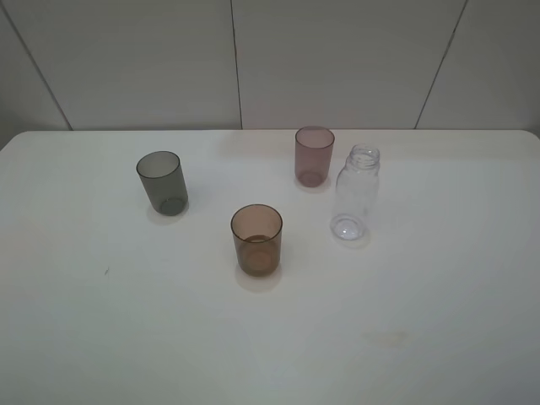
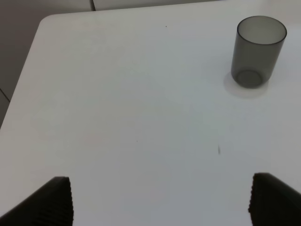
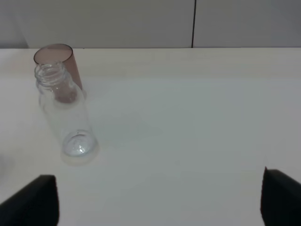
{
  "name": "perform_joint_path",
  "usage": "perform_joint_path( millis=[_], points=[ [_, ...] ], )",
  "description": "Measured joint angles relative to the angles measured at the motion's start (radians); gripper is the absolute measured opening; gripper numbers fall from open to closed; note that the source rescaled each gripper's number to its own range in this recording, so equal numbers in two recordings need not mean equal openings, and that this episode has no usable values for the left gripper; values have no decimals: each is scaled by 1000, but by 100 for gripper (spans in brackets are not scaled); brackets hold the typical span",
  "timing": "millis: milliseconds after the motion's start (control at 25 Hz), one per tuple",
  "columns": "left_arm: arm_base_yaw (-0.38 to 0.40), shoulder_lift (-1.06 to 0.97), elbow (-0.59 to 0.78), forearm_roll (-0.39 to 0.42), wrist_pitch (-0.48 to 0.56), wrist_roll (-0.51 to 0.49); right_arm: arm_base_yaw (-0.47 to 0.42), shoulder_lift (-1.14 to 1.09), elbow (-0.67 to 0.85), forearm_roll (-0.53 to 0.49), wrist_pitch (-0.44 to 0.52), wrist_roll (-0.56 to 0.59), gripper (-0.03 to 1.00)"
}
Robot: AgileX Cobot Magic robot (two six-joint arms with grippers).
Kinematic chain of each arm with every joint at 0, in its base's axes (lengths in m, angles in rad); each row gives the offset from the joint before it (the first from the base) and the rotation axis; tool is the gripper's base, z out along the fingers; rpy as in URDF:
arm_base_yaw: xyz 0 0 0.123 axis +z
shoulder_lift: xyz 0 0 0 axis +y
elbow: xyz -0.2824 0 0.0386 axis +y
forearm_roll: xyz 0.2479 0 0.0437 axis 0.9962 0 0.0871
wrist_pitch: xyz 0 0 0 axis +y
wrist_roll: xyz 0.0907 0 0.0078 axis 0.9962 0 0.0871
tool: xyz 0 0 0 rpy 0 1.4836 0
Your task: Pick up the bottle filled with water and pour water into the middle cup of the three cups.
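The clear bottle [image 1: 357,194] stands upright and uncapped on the white table [image 1: 422,321], right of centre. The amber-brown middle cup [image 1: 256,240] stands in front, left of the bottle. The smoky grey cup [image 1: 162,182] is at the left and the pinkish-mauve cup [image 1: 314,155] is just behind and left of the bottle. No gripper shows in the exterior view. The left gripper [image 2: 160,200] is open, short of the grey cup [image 2: 257,51]. The right gripper [image 3: 160,200] is open, with the bottle [image 3: 66,110] and mauve cup [image 3: 59,59] ahead to one side.
A grey panelled wall [image 1: 253,59] rises behind the table's far edge. The table's rounded left corner [image 2: 44,21] shows in the left wrist view. A small dark speck [image 1: 106,271] lies on the table at the left.
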Motion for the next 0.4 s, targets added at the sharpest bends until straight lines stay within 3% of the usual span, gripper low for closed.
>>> perform_joint_path(
  millis=[400],
  points=[
    [0, 0, 0, 0, 0, 0, 0, 0, 0, 0, 0, 0, 78]
  ],
)
